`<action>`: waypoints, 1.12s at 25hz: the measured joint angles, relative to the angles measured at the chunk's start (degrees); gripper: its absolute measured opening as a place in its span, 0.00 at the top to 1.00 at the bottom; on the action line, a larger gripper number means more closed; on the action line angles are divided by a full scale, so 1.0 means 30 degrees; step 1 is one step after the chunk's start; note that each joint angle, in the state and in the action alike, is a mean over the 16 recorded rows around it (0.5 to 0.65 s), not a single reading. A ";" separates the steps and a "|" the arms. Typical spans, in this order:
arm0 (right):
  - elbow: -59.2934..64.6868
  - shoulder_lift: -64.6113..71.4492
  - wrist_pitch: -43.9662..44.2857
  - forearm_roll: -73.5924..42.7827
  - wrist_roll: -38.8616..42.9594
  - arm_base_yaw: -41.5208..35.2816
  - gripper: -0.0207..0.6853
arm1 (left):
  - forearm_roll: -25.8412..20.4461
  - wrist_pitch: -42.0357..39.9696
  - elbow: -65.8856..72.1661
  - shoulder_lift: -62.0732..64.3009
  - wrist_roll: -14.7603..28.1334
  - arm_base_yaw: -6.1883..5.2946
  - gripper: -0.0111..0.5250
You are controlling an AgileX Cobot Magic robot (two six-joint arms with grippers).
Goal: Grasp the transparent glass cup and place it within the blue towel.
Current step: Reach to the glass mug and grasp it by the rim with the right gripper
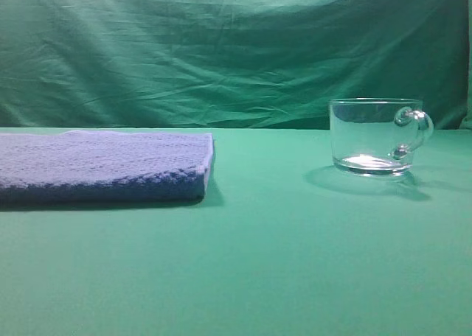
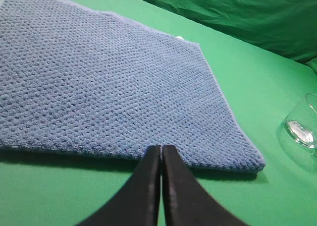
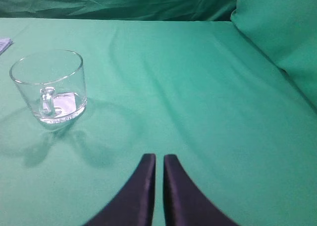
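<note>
In the left wrist view, nearest the lens, the black left gripper point(image 2: 161, 151) has its two fingers pressed together, tips meeting with only a hairline seam between them and nothing held; it sits just in front of the near edge of the folded blue-purple towel with a knobbly woven texture point(image 2: 109, 82), which lies flat on the green cloth-covered table point(image 2: 257, 77). In the right wrist view the black right gripper point(image 3: 155, 159) is likewise closed to a thin slit, holding nothing, over bare green cloth. Farther off and to the left of it in that view stands the wide, short, transparent glass cup point(image 3: 49, 84), upright on the table, with its small loop handle turned toward the camera. The cup is empty; only its thick clear base catches the light. In the exterior high view the towel point(image 1: 103, 163) lies at the left and the cup point(image 1: 374, 135) stands at the right with its handle pointing right, the two well apart with open green table between them. Behind everything hangs a wrinkled green fabric backdrop point(image 1: 221, 49).
</note>
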 joint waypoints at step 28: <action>-0.0011 0.0000 -0.2010 -0.0112 0.0230 0.0000 0.90 | 0.0000 0.0000 0.0000 0.0000 0.0000 0.0000 0.98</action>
